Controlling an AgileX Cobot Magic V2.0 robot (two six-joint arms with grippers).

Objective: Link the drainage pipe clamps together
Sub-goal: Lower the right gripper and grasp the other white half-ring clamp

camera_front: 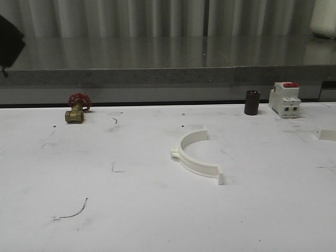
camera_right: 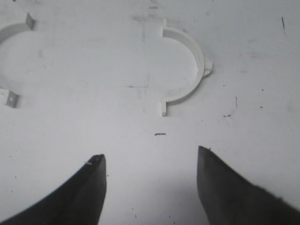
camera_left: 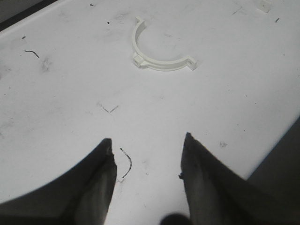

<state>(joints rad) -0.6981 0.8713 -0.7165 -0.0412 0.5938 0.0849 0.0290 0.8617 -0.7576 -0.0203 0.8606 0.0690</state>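
Front view: white table point(camera_front: 105, 210) with scuff marks, one white half-ring clamp point(camera_front: 195, 156) lying flat near the middle, open side facing away toward the breaker side, end tabs at both tips. Behind and to the right of the clamp stands a dark cylinder point(camera_front: 252, 102), and just right of that a white breaker point(camera_front: 284, 99) with a red top. Far left of the clamp, at the back edge, sits a brass valve point(camera_front: 76, 109) with a red handwheel. Right of the clamp at the frame edge a small white piece point(camera_front: 326, 134) is partly cut off, likely the second clamp's end, can't confirm from here. Left wrist view: left gripper point(camera_left: 147, 143) hovers over bare table, dark fingers point(camera_left: 101, 183) spread wide apart, nothing between them; the half-ring clamp point(camera_left: 157, 51) lies flat well beyond the fingertips, not touched. Right wrist view: right gripper point(camera_right: 150, 157) is also wide open and empty above the table; the second half-ring clamp point(camera_right: 190, 65) lies ahead of the fingertips, apart from them, and the first half-ring clamp point(camera_right: 11, 65) sits further to the side, partly cut by the frame edge, its open side facing the second clamp's open side. The two clamps are well apart, not joined.
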